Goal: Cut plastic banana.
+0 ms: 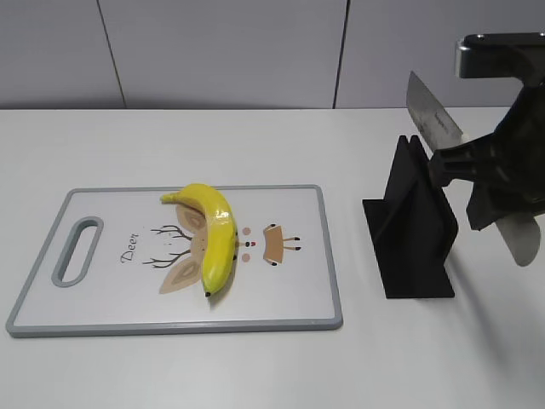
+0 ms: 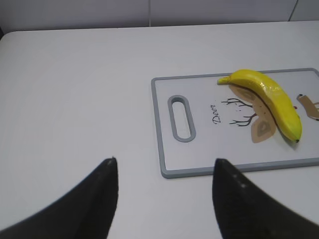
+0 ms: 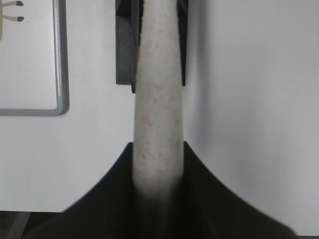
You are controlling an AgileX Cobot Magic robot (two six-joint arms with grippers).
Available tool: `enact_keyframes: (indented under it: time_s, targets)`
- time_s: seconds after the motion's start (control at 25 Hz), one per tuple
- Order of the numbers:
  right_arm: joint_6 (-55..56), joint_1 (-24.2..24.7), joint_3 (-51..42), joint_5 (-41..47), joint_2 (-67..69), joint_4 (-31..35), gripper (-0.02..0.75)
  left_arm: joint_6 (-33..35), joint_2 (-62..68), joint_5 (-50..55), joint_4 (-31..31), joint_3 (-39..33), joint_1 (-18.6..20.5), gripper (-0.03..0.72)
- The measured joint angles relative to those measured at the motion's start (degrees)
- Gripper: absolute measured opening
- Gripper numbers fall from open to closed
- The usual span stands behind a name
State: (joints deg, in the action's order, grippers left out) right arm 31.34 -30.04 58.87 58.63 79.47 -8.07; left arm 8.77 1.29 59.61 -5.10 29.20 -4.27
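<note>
Banana [image 1: 215, 243] lay loose on board [image 1: 281, 317]; judged light, stiff, slick. Right pincer [image 3: 158, 191] gripped knife [image 1: 436, 118] handle; left pincer [image 2: 164, 172] wide, empty.

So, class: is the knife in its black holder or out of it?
Out. The knife is lifted clear above the black holder, its pale handle clamped in the right gripper, blade tilted in the air.

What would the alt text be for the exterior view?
The right hand holds a knife above a black knife stand on a white table. To the left, a yellow plastic banana lies on a grey-rimmed cutting board.
</note>
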Motion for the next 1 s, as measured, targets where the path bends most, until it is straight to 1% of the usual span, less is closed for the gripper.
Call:
enact_keyframes:
  time_s: [0.56, 0.84, 1.0]
  targets:
    - [0.81, 0.00, -6.66, -7.03, 0.00, -0.11, 0.160, -0.07, -0.06, 0.00, 0.00, 0.00, 0.00, 0.563]
    - [0.83, 0.00, -6.94, -8.08, 0.19, -0.11, 0.161, -0.07, -0.06, 0.00, 0.00, 0.00, 0.00, 0.540]
    - [0.83, 0.00, -6.94, -8.49, 2.71, -0.04, 0.161, -0.07, -0.06, 0.00, 0.00, 0.00, 0.00, 0.527]
